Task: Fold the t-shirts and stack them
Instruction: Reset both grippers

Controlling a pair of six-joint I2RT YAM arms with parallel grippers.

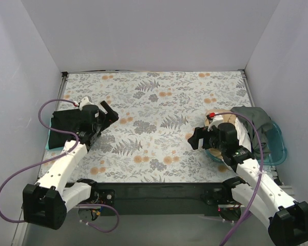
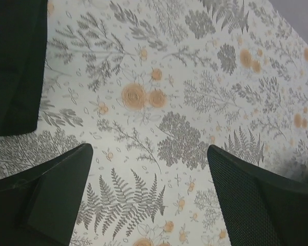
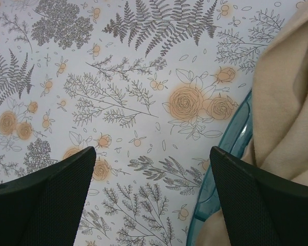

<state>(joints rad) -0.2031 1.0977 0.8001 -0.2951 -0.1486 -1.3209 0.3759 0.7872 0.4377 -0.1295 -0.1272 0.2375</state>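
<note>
Jaws on both arms stand apart, nothing held.
I see my left gripper [image 1: 111,111] over the floral table [image 1: 159,97], the black t-shirt [image 1: 65,127] just left of it; my right gripper [image 1: 195,138] hangs at centre right beside the teal basket [image 1: 278,149] heaped with tan t-shirt [image 3: 290,97] and grey t-shirt [image 1: 255,122].

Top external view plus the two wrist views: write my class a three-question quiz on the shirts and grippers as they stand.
1. True or false: the left gripper is shut on the black t-shirt.
2. Where does the tan t-shirt lie? A) in the teal basket B) held by the left gripper C) on the black t-shirt
3. Fill in: the jaws of the right gripper stand ____.
Key: 1 false, its jaws stand open and empty; 2 A; 3 open.
</note>
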